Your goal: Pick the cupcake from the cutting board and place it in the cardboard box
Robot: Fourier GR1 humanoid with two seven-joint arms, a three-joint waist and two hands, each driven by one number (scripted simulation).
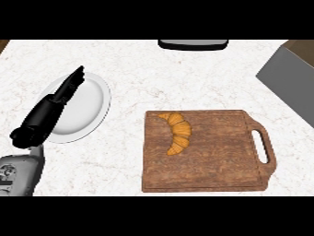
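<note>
On the cutting board [207,152], a croissant [177,132], not a cupcake, lies crosswise, right of the left hand [54,108], straight-fingered and empty; only a tip of the right hand shows.

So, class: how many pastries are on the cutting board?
1: a croissant on the left part of the board. No cupcake shows; the box's inside is hidden.

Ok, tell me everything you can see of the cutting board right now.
The cutting board is a dark brown, wood-looking rectangle with rounded corners and a slotted handle on its right edge. It lies flat on the white marbled counter, right of the white plate. Only a croissant rests on it, upper left; no cupcake shows.
</note>
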